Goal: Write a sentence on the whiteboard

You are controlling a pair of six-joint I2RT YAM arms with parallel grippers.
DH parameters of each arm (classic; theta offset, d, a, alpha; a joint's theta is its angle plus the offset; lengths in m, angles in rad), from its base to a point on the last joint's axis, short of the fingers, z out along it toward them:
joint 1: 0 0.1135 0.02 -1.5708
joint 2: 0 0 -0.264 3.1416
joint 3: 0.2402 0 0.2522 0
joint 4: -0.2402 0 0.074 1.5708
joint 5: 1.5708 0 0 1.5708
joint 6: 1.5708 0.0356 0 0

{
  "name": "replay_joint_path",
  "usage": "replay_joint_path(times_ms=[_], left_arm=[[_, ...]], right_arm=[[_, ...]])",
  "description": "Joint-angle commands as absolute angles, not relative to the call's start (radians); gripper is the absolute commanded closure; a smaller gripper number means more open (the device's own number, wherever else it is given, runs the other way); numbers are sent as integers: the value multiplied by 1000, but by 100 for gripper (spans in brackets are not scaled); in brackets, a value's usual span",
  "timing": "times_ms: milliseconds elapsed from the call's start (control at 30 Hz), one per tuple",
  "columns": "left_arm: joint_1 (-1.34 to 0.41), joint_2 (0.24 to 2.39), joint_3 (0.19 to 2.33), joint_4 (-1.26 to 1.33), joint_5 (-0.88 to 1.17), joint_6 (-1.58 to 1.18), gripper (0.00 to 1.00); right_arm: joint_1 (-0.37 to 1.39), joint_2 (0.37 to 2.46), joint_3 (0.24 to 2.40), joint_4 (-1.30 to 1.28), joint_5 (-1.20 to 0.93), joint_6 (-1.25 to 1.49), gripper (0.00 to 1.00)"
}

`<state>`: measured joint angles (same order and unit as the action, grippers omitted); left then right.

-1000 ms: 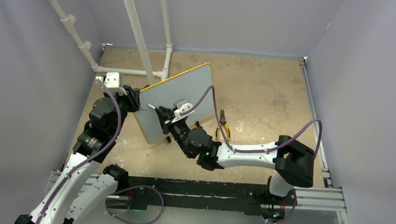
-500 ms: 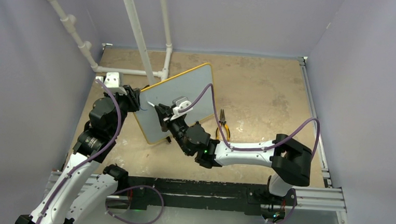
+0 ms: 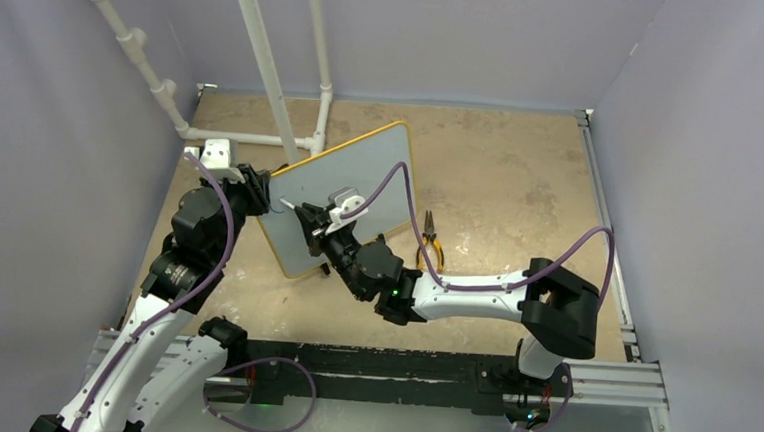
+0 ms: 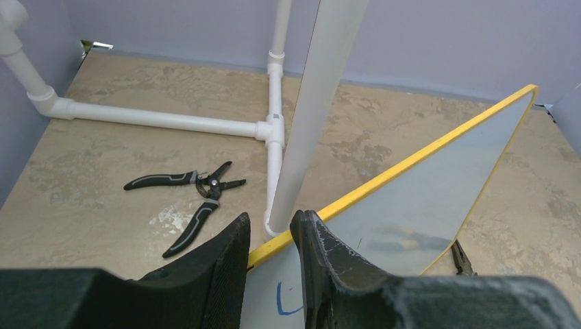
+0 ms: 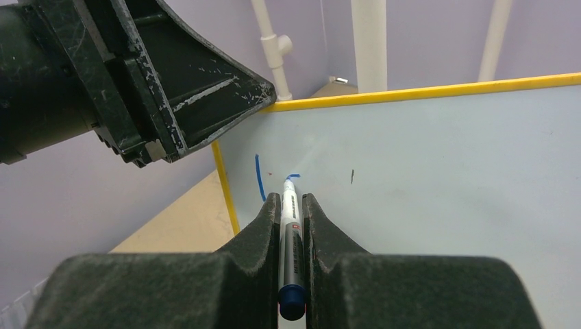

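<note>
We note the right pincer point(image 5: 291, 203) pinching a marker point(image 5: 290, 236), its tip at the whiteboard point(image 3: 356, 169). The whiteboard stands tilted on the desk point(image 3: 506, 174), left of centre. The left pincer point(image 4: 270, 223) clamps the board's yellow left edge. Sentence point(image 5: 260, 177): only a couple of blue strokes by that edge.

The right hand point(image 3: 306, 213) has crept leftward along the whiteboard point(image 3: 363, 165).
</note>
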<state>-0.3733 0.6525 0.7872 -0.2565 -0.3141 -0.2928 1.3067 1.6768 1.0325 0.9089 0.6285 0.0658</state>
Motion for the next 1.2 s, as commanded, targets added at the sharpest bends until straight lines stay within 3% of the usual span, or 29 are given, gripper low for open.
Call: replay_joint_path(times_ms=[0,1167], left_arm=[[-366,657,772,-269,-288,-288,69],[-351,657,771,-262,-267,-295,69]], right_arm=[[1303,1680,1044,903,623,80,100],[1303,1623,1033,930,709,30,100]])
